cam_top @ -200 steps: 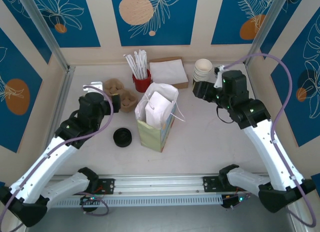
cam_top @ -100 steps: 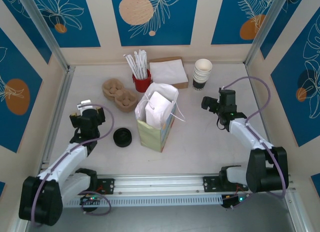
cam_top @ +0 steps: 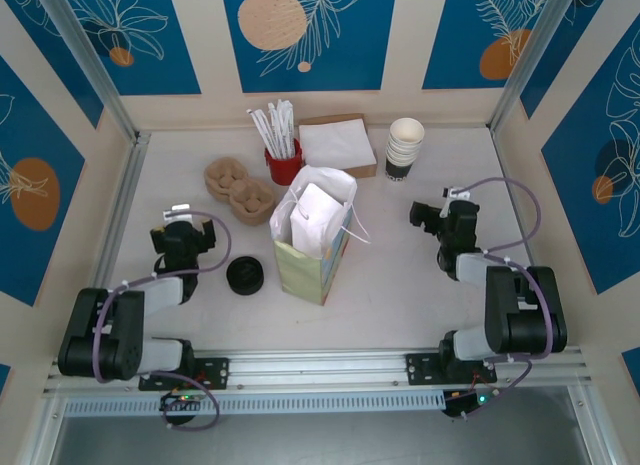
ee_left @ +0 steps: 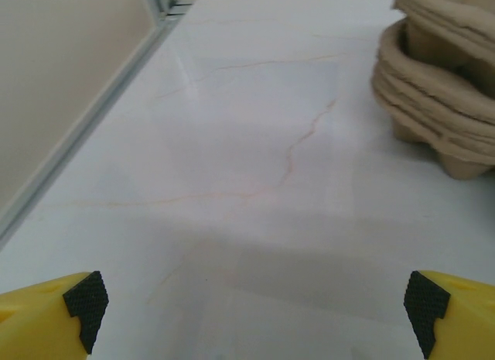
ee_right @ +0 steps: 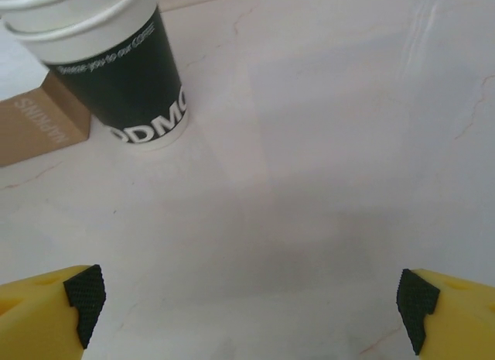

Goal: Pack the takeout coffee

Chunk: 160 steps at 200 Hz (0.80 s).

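- Left hand (ee_left: 254,307) spread wide, empty, near the tabletop (ee_left: 232,143).
- Right hand (ee_right: 250,304) spread wide, empty.
- Paper bag (cam_top: 312,250) stands open mid-frame so both arms can reach.

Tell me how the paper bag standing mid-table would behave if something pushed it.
The paper bag stands tall on a narrow base, so a push near its top would probably tip it. Its thin open walls look floppy and likely to crumple. It seems light, likely sliding easily on the smooth table.
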{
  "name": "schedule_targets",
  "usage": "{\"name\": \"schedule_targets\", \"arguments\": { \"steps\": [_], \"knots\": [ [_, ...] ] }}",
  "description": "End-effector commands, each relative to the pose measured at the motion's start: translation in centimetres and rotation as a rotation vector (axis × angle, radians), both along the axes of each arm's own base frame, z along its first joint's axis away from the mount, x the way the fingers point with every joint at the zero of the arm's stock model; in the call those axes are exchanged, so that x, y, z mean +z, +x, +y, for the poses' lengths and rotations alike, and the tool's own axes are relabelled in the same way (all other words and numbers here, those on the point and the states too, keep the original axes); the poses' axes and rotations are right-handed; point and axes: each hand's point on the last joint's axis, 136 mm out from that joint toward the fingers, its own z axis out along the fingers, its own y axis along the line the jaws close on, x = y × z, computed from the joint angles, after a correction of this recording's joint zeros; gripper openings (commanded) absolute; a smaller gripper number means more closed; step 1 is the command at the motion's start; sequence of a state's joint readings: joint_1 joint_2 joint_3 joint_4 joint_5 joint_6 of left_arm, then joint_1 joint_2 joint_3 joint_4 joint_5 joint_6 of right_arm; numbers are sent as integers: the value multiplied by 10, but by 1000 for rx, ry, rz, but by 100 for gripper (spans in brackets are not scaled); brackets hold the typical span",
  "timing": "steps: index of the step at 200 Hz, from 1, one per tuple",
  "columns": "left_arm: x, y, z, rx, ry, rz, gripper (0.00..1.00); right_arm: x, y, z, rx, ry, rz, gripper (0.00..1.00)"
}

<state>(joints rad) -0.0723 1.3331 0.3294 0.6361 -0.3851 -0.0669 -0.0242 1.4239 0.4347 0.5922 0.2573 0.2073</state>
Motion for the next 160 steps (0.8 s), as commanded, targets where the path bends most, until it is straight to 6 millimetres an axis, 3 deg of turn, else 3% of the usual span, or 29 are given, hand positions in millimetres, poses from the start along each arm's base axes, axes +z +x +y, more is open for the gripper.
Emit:
{"name": "schedule_targets", "arguments": {
  "steps": [1,16,53,160],
  "knots": [
    [22,22,-13,-84,-33,-104,100,9,11,19,97,-28,-110,99],
    [14,26,-19,-120,-33,-130,99,5,12,31,150,-64,-123,99],
    [-3,37,-42,-230,-9,-70,99,5,12,32,151,-68,-123,99],
    [-3,38,-45,-245,-6,-60,100,4,12,32,168,-43,-115,99]
  ]
}}
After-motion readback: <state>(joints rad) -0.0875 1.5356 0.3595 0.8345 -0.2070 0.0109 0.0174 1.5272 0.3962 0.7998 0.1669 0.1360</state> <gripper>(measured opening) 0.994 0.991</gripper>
